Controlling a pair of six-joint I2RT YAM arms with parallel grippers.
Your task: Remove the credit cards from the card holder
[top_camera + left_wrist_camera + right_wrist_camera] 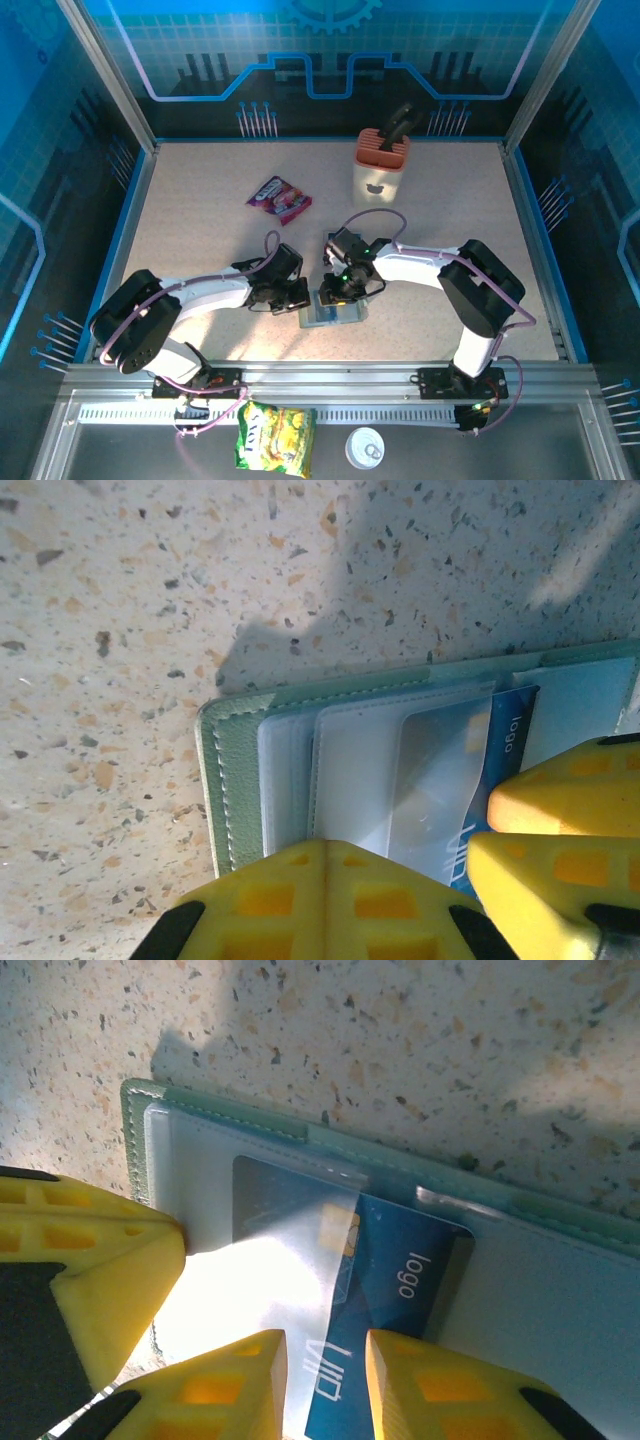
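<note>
The stitched grey-green card holder lies open on the speckled worktop, its clear pocket glossy. I see my left claw clenched over it and my right claw released, astride the half-out glossy blue card.

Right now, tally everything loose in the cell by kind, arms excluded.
Snack packets: 2 (purple-red packet, yellow-green bag)
Knife block: 1
Card holder: 1, lying open
Credit cards visible: 2, a blue card partly out of the holder and another on the worktop behind my right gripper
Round white lid: 1
Total: 7
</note>
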